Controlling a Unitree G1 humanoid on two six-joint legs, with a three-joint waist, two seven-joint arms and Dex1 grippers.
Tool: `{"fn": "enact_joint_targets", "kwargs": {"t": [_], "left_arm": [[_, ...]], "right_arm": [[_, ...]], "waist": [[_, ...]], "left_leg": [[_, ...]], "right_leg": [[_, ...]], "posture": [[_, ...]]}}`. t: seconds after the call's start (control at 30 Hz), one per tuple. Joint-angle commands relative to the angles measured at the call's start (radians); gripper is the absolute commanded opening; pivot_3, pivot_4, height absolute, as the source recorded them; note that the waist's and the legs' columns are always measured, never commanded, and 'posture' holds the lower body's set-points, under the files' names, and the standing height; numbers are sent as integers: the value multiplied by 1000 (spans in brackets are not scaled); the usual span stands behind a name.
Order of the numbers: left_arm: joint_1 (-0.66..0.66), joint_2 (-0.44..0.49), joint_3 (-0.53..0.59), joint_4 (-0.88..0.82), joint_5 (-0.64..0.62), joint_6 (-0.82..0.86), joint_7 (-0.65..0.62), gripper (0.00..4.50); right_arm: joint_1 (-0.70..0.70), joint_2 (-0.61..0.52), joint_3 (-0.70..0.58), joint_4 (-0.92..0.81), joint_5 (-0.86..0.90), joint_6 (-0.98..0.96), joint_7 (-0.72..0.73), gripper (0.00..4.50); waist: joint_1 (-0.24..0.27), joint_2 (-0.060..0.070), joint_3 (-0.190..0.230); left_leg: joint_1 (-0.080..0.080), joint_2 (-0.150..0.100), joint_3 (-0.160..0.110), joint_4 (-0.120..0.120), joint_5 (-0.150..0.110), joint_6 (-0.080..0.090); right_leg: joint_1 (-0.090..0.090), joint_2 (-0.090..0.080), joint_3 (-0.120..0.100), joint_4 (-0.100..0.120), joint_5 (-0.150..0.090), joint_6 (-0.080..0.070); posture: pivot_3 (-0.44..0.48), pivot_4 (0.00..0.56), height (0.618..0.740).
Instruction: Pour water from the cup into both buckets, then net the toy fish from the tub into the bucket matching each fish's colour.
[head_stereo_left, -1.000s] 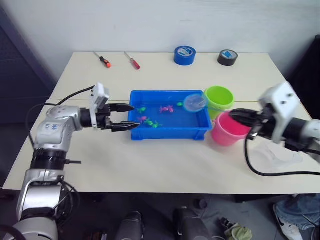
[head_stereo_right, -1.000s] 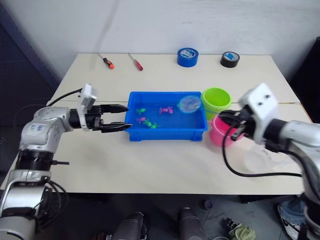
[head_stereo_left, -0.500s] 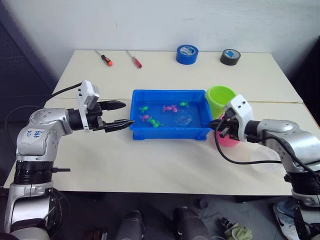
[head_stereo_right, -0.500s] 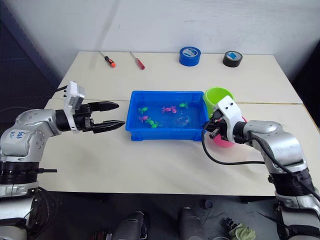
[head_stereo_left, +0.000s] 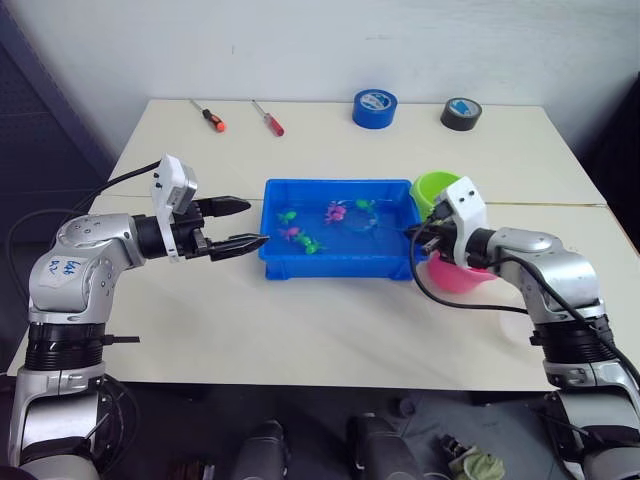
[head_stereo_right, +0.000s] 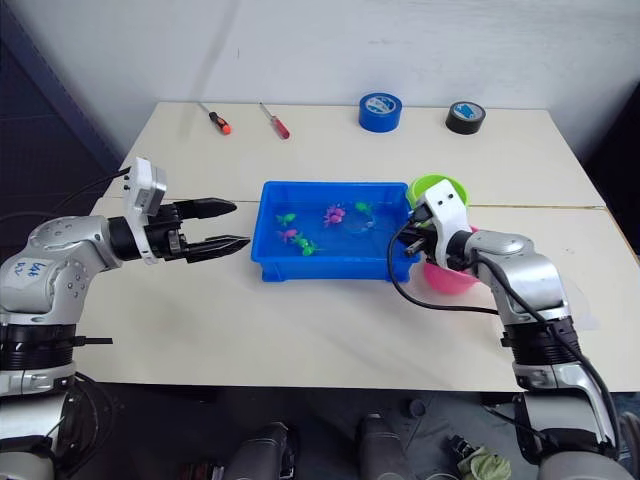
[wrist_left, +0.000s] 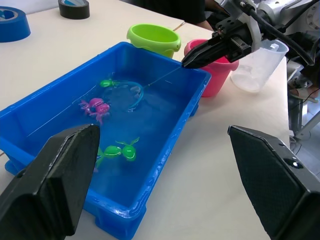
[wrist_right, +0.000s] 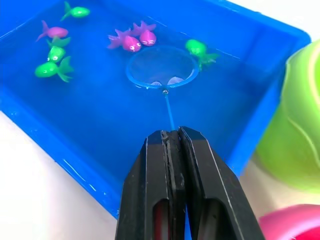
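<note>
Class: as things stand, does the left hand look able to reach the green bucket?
Probably not: the left hand sits at the tub's far end, with the tub and the right hand between it and the green bucket.

Two screwdrivers (head_stereo_left: 238, 117), blue tape roll (head_stereo_left: 370, 108), black tape roll (head_stereo_left: 458, 113) on table (head_stereo_left: 300, 330).

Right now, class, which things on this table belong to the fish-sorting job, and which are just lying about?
Job: blue tub, toy fish, net in the right claw, green bucket, pink bucket, clear cup.
Lying about: two screwdrivers, blue tape roll, black tape roll.
</note>
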Motion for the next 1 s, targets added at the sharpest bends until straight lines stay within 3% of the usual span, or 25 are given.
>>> {"fn": "enact_joint_targets", "kwargs": {"t": [0.03, 0.43, 1.0], "left_arm": [[-20, 16, 19, -21, -21, -6, 2, 4471], [-25, 10, 15, -1, -11, -18, 5, 4471], [9, 85, 52, 69, 14, -60, 5, 4471]], "right_arm": [[-8, -8, -1, -24, -19, -23, 0, 0], [-44, 17, 50, 7, -74, -59, 22, 0], [-171, 130, 132, 197, -161, -174, 37, 0]], "waist": [[0, 0, 0], [-3, 0, 0], [-3, 0, 0]], "left_leg": [[0, 0, 0, 0, 0, 0], [0, 0, 0, 0, 0, 0], [0, 0, 0, -1, 0, 0]], "right_leg": [[0, 0, 0, 0, 0, 0], [0, 0, 0, 0, 0, 0], [0, -1, -7, 0, 0, 0]], "posture": [[0, 150, 740], [0, 150, 740], [0, 150, 740]]}}
